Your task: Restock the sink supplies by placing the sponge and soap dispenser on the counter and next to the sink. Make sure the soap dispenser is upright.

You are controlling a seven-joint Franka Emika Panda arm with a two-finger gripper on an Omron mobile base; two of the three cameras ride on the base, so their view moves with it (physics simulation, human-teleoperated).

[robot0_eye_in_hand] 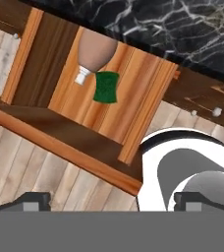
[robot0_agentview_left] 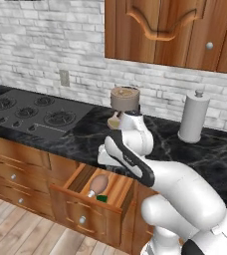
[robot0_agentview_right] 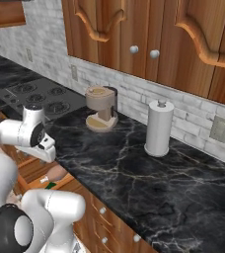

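Soap dispenser (robot0_eye_in_hand: 95,51) lying on its side in the open drawer (robot0_agentview_left: 116,191), pump end toward the drawer's front; sponge (robot0_eye_in_hand: 106,87) flat just beside it, near or touching the pump; neither yet lifted, so, as judged, both placements and the righting of the bottle remain. Gripper (robot0_eye_in_hand: 111,199) poised above the drawer, fingers spread wide, holding nothing. Drawer walls close on both sides of the pair, the counter (robot0_agentview_left: 90,137) edge overhanging the bottle's rear; descent appears freest from the front. Bare marble lies between the coffee machine (robot0_agentview_right: 101,108) and paper-towel roll (robot0_agentview_right: 159,127); no sink in view.
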